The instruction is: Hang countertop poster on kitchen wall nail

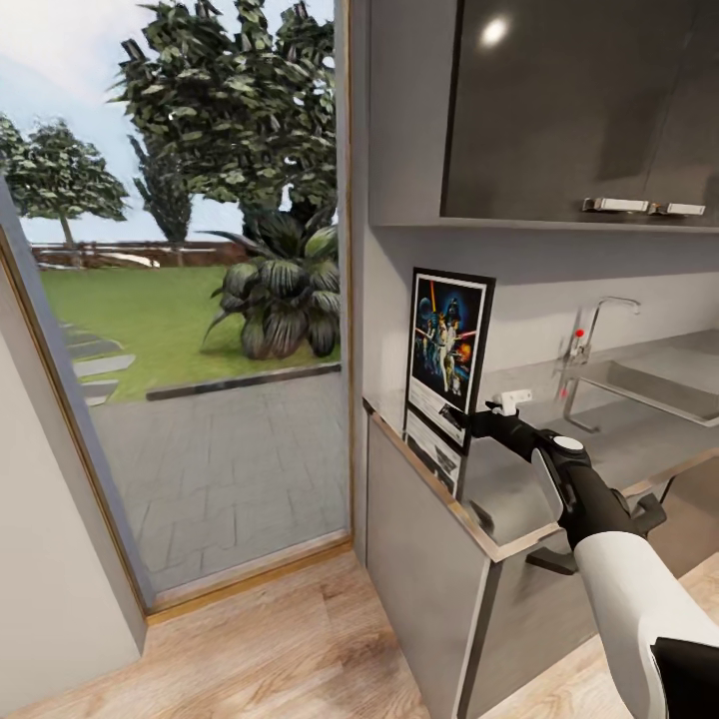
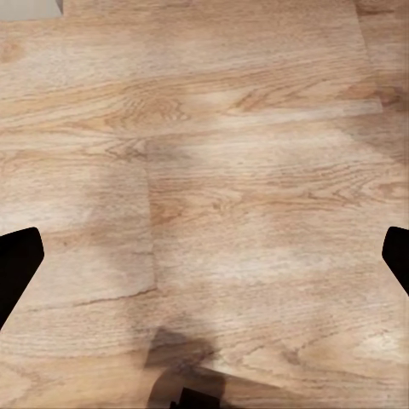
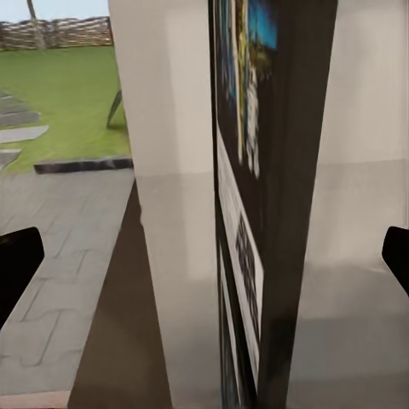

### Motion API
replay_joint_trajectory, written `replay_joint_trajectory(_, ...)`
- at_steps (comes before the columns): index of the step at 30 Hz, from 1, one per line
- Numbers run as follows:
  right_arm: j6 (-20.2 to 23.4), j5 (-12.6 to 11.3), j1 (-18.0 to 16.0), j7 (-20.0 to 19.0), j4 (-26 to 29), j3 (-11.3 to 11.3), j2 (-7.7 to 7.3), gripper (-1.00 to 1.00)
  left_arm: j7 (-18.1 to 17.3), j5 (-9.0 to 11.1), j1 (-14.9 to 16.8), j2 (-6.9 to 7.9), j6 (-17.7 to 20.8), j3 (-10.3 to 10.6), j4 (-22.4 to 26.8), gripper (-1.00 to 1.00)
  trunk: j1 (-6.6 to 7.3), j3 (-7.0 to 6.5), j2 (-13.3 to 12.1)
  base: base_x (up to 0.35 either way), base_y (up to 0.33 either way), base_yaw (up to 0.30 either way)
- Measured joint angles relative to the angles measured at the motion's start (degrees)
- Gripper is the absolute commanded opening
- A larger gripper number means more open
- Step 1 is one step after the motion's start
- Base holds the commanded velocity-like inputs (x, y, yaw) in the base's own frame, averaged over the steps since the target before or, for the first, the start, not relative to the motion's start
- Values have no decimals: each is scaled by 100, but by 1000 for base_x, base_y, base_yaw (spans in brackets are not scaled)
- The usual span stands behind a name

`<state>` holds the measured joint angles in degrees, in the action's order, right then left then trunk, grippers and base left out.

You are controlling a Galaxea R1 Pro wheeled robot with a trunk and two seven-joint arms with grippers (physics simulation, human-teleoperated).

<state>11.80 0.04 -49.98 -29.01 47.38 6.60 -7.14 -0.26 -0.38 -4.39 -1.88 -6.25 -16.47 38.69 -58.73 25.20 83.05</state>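
Standing upright at the near left end of the kitchen countertop [image 1: 639, 439], the poster [image 1: 447, 361] has its lower edge close to the slab's thin pale edge strip, just beside the corner where the counter meets the wall and the tall glass door [image 1: 190, 300]. We see open counter behind it, running right toward the inset sink [image 1: 664, 389] and chrome tap [image 1: 594, 345]; a dark wall cabinet [image 1: 569, 110] hangs above, and wooden floor [image 1: 270, 649] lies free in front of the grey cabinets.

On the poster we make out colourful figures on dark blue inside a white margin and black border; the lettering below is too blurred to read.

Our right gripper [image 1: 481, 417] reaches in from the right at the poster's lower right edge. In the right wrist view the poster [image 3: 273, 213] stands edge-on between the two dark fingertips [image 3: 17, 264], which sit wide apart at the frame's sides, clear of it. In the left wrist view our left gripper [image 2: 204, 264] hangs over the floor [image 2: 221, 153], fingertips spread wide, holding nothing.
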Motion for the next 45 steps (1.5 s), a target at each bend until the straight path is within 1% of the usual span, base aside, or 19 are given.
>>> replay_joint_trajectory(45,-89,-26,0,0,9,5,0,100,2,-1,0,0,0,0,4,100,0,0,0,12,-5,0)
